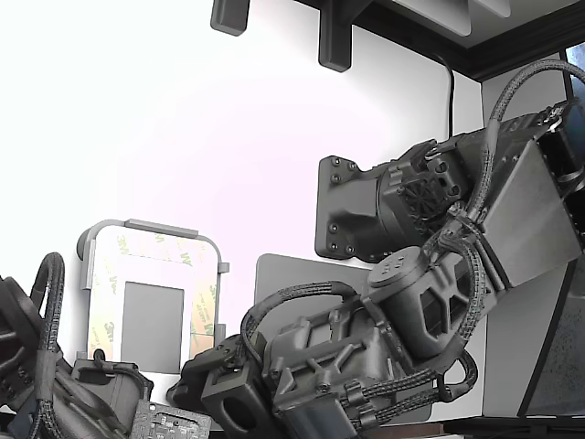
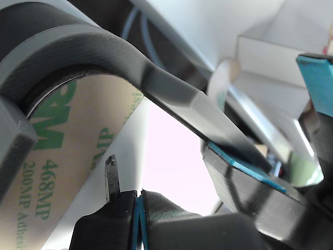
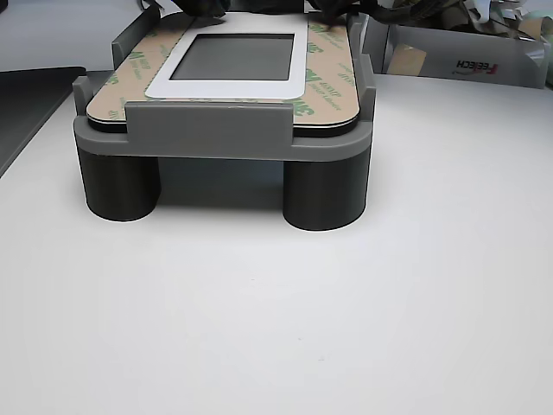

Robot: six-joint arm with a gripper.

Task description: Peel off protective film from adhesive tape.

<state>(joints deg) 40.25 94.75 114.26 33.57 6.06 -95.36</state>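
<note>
1. Film point(image 3: 333, 82) flat on tape, framing grey rectangle point(image 3: 238, 56) on plate point(image 3: 225, 125); plate seated in grey fixture point(image 3: 216, 138) on two dark round legs. Raised rim and end lips of fixture probably there to stop plate sliding under a peeling pull.
2. Landmark: fixture. Film on top of it, green 3M print clear along the long sides; no lifted edge visible from the other view's near end.
3. Exterior view: same fixture point(image 1: 151, 229) seen from above, arm point(image 1: 430, 293) beside it on that view's right, wrist dropped low near fixture's near end. Film point(image 1: 203, 311) visible round the grey rectangle.
4. Wrist view: camera tight against fixture rim point(image 2: 171, 94), film point(image 2: 67, 151) just under that rim, "468MP" print legible. Low, close pose suits picking at a film edge from the side rather than from above.
5. Gripper point(image 2: 139, 208): blue-lined pads pressed together at the tips, no gap showing; nothing visibly caught between them. A thin dark tab stands up just beside the tips; cannot tell what it is.
6. Judgement: approach or first pinch stage; film still fully down. Next need: tips onto a film corner at fixture rim.
7. Risk: pads slipping off thin film, or plate lifting from fixture.
</note>
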